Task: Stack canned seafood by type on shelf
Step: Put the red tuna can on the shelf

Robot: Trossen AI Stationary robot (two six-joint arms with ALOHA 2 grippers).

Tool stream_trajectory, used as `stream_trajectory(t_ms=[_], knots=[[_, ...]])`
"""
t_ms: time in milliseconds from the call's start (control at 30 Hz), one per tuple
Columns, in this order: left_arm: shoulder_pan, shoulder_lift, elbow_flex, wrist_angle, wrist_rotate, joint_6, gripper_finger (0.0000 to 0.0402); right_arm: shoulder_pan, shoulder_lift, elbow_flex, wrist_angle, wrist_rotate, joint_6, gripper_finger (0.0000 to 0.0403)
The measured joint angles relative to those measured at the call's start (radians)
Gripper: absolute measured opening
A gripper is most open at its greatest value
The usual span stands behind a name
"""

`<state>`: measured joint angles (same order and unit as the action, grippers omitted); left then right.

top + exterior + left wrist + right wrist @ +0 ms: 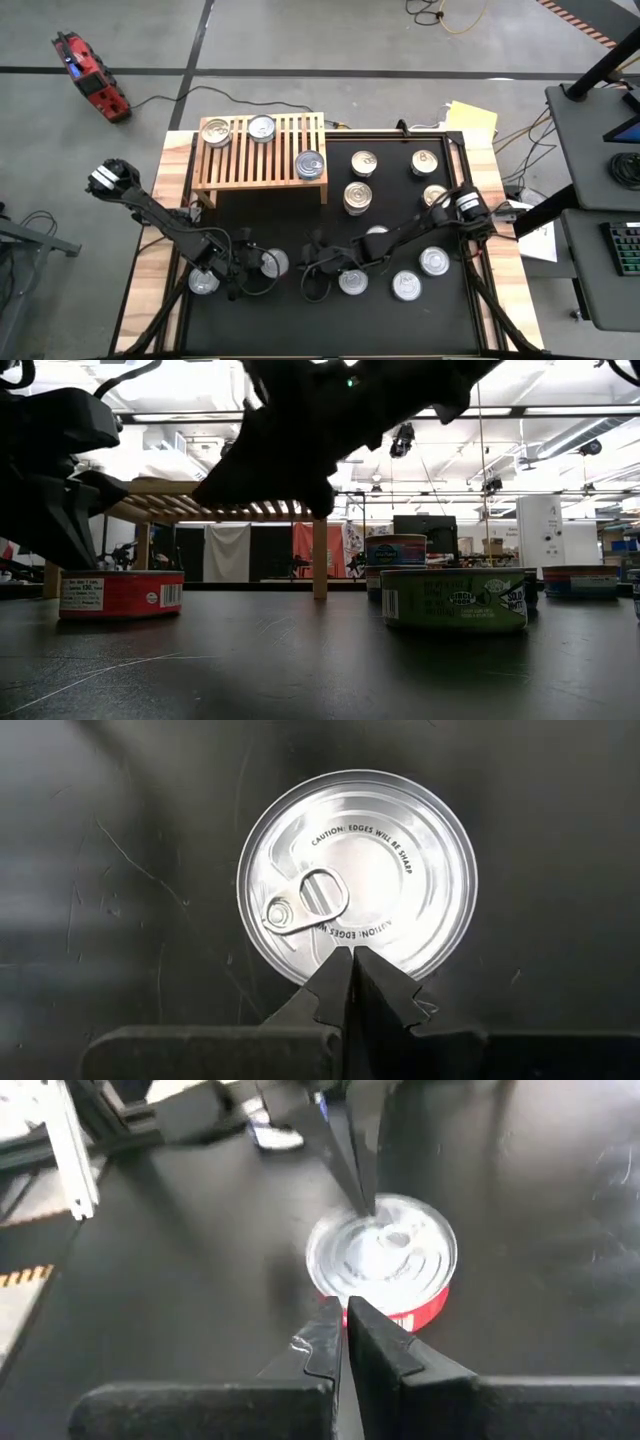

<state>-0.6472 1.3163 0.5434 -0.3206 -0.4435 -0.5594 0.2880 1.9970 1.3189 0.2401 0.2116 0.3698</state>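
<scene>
On my left, my left gripper is pinched together empty over a silver-lidded can on the front of the mat. My right gripper, near the middle, is also pressed together with nothing held. I'd reopen before straddling a can; shelf sits back-left with three tins.

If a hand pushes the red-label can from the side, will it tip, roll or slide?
The red-label can is low and wide and stands flat on the dark mat, so it would probably slide, not tip. Its metal body looks stiff. The smooth lid may be slippery.
</scene>
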Motion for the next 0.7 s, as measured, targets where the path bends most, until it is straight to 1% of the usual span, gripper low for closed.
stream_trajectory(t_ms=[167, 500, 700], knots=[[-0.003, 0.007, -0.002, 0.011, -0.011, -0.021, 0.0, 0.0, 0.032, 0.039, 0.002, 0.001, 0.005, 0.0013], [-0.021, 0.021, -0.021, 0.068, -0.034, -0.054, 0.0, 0.0, 0.033, 0.04, -0.009, 0.0, 0.04, 0.0013], [-0.028, 0.021, -0.052, 0.14, -0.039, -0.061, 0.0, 0.0, 0.034, 0.04, -0.073, -0.001, 0.151, 0.0013]])
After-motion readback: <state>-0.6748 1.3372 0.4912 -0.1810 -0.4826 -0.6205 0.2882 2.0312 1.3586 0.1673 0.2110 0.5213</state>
